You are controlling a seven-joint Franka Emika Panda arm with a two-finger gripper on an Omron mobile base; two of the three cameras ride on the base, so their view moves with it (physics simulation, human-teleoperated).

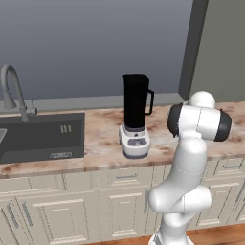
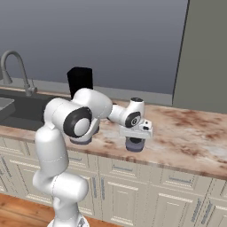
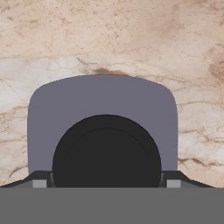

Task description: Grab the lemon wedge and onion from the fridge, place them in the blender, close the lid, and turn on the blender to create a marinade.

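Standing upright on the marbled counter point(image 1: 103, 136), well right of the dark sink point(image 1: 40, 136) and its curved tap point(image 1: 12, 91): the blender point(image 1: 135, 115), black jug on white base, handle to the right, top uncovered. Seen from the right base camera, jug point(image 2: 80, 80) partly hidden behind the arm's white shoulder. To the right of the blender, apart from it and nearer the counter's front edge: the lid point(image 2: 134, 146), lying flat on the stone. Directly above it, pointing straight down, the gripper point(image 2: 134, 141), reaching out from the folded arm. Through the hand camera, lid point(image 3: 103, 98) as a grey rounded shape with a darker round centre, on the veined stone. Gripper point(image 3: 106, 183) spread wide, one dark fingertip point(image 3: 40, 180) at each side of that round centre, very close to its edge; impossible to tell whether touching. Nothing gripped or lifted. Below the counter, cream cabinet doors and drawers point(image 1: 119, 201).
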